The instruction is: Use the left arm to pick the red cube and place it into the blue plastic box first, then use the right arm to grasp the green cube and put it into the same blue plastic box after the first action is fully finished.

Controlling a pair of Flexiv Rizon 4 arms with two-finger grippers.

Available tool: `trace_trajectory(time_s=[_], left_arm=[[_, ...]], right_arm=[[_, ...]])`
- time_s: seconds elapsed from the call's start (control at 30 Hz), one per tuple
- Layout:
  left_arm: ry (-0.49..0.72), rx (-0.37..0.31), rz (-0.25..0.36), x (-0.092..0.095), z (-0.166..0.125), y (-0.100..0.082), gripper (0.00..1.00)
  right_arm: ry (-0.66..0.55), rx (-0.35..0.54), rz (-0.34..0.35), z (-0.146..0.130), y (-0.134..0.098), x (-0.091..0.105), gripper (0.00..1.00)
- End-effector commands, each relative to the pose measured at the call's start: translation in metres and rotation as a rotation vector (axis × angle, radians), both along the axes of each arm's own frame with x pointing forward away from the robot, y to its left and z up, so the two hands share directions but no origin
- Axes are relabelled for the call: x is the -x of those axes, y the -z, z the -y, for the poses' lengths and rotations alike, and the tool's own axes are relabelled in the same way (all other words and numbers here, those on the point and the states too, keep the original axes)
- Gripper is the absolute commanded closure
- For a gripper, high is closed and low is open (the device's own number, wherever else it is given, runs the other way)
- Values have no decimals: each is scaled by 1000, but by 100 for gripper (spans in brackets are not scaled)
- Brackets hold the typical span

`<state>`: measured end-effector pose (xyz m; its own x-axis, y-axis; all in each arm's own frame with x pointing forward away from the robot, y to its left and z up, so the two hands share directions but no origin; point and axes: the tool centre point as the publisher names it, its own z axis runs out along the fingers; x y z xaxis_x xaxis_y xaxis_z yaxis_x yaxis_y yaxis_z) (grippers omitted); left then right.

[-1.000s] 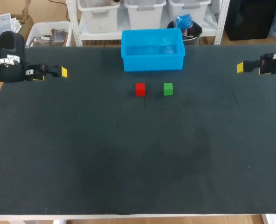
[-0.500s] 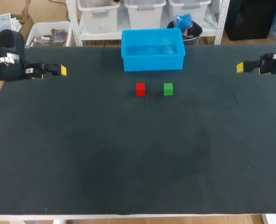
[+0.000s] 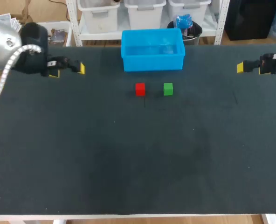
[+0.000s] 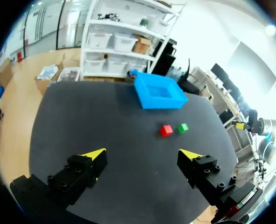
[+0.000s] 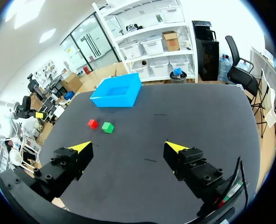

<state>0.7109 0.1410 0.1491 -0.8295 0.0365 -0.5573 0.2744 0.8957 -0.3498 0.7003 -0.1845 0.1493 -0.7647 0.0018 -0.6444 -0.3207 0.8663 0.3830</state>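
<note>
From above, the red cube [image 3: 140, 89] sits on the dark table [image 3: 128, 163] just beside the green cube [image 3: 168, 89]. Both lie a little in front of the blue box [image 3: 153, 62], not touching it. The red cube is a small, sharp-edged block of plain bright red. We judge it light and stiff, best pinched across two opposite flat sides, the pair not facing its green neighbour.

In the left wrist view, our left gripper [image 4: 142, 155] hangs wide open and empty, with the red cube well ahead of it.

In the right wrist view, our right gripper [image 5: 128, 147] is likewise spread wide, holding nothing, and both cubes lie far ahead.
</note>
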Motion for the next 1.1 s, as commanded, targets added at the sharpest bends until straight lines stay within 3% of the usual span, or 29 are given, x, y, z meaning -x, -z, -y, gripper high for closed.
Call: trace_trajectory(time_s=[0.03, 0.13, 0.27, 1.0, 1.1], left_arm=[[-124, -236, -66, -11, 16, 3, 0], [-117, -242, -68, -11, 21, 6, 0], [-55, -154, -73, -7, 25, 3, 0], [-55, -154, -73, -7, 25, 3, 0], [-78, -195, -108, -14, 41, 4, 0]], right_arm=[[-1, 0, 0, 0, 0, 0, 0], [-1, 0, 0, 0, 0, 0, 0], [-1, 0, 0, 0, 0, 0, 0], [-1, 0, 0, 0, 0, 0, 0], [-1, 0, 0, 0, 0, 0, 0]])
